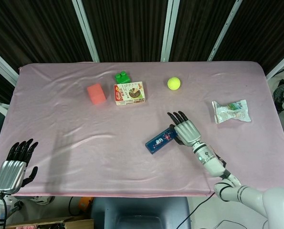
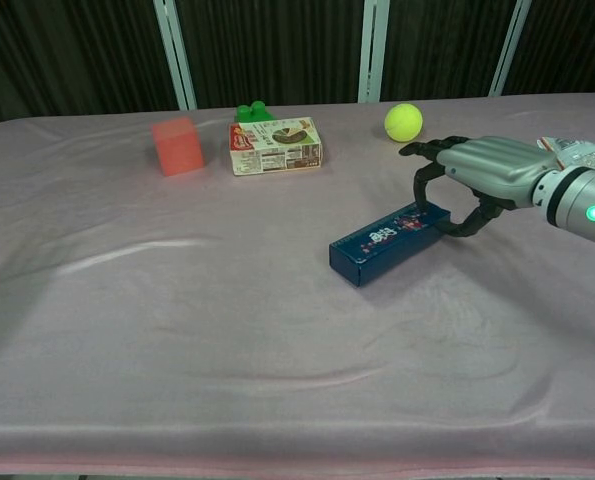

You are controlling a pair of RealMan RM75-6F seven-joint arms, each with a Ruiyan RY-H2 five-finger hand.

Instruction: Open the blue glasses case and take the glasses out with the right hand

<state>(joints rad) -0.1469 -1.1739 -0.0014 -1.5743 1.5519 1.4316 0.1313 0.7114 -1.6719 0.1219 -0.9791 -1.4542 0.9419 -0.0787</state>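
The blue glasses case (image 1: 160, 140) (image 2: 387, 243) lies closed and slanted on the pink tablecloth, right of centre. My right hand (image 1: 185, 130) (image 2: 477, 170) arches over the case's right end. Its fingertips (image 2: 414, 203) touch the lid and the thumb curls down against the near side of that end. The case stays flat on the cloth and no glasses show. My left hand (image 1: 15, 167) hangs at the table's near left corner, fingers apart and holding nothing; the chest view does not show it.
At the back stand a pink-red cube (image 1: 96, 93) (image 2: 177, 145), a snack box (image 1: 130, 93) (image 2: 276, 146) with a green block (image 1: 122, 76) behind it, and a yellow tennis ball (image 1: 173, 83) (image 2: 403, 122). A sealed snack packet (image 1: 231, 111) lies right of my right hand.
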